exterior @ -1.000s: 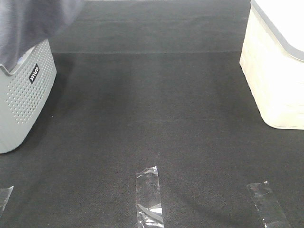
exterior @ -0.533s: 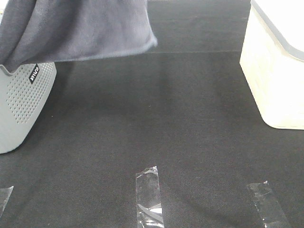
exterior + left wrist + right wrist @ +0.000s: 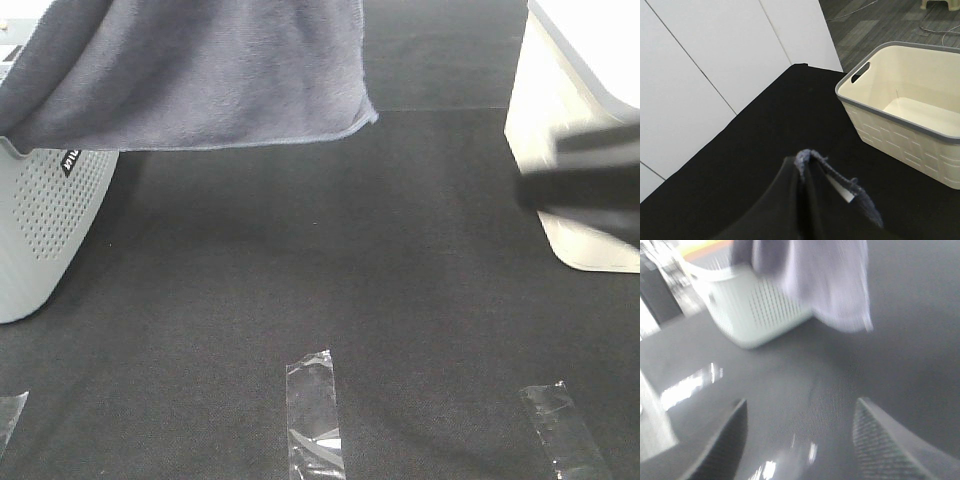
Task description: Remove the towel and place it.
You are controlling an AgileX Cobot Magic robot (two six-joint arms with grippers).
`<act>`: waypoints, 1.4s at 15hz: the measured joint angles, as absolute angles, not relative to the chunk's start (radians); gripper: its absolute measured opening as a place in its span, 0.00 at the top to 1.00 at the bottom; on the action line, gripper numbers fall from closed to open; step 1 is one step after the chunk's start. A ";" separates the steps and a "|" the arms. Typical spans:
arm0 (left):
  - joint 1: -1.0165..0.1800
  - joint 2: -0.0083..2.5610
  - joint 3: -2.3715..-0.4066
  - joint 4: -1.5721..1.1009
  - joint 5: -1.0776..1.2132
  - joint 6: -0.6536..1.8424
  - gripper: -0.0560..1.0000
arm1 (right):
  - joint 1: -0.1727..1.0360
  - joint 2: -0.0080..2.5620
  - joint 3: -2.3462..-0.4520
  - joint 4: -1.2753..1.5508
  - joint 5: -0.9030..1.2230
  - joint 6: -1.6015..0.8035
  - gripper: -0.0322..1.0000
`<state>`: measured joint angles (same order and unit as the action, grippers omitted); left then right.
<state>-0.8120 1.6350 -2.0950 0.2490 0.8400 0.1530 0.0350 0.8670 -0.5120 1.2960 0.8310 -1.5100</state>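
The grey-lavender towel (image 3: pixel 200 75) hangs in the air at the back left, above the table and partly over the grey perforated basket (image 3: pixel 45 220). Its lower hem corner reaches toward the middle. In the left wrist view my left gripper (image 3: pixel 805 169) is shut on a pinched fold of the towel (image 3: pixel 840 182). The left gripper itself is out of the high view. My right gripper (image 3: pixel 800 440) is open and empty, high over the black table, facing the blurred towel (image 3: pixel 825 280) and the grey basket (image 3: pixel 755 305). The right arm (image 3: pixel 590 185) shows as a dark blur at the right.
A cream basket with a grey rim (image 3: pixel 575 150) stands at the right, empty in the left wrist view (image 3: pixel 905 112). Strips of clear tape (image 3: pixel 315 415) (image 3: pixel 562 430) lie on the black cloth near the front edge. A white wall (image 3: pixel 715 60) borders the table.
The towel has swung out to the right, spreading from the basket corner toward the middle. The right arm has come into view at the right edge.
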 joint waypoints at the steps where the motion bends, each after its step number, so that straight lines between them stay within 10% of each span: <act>1: -0.815 1.635 -2.095 0.241 0.841 0.153 0.95 | 0.035 0.927 -0.512 1.397 0.830 -1.637 0.35; 7: -0.815 1.635 -2.095 0.185 0.843 0.153 0.95 | 0.035 1.288 -0.520 1.726 0.948 -2.037 0.26; 21: -0.815 1.635 -2.095 0.163 0.841 0.153 0.95 | 0.205 1.694 -0.838 1.740 0.951 -2.089 0.29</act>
<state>-0.8150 1.6350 -2.0950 0.1630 0.8410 0.1530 0.2050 1.6940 -0.8380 1.7400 0.9510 -2.0890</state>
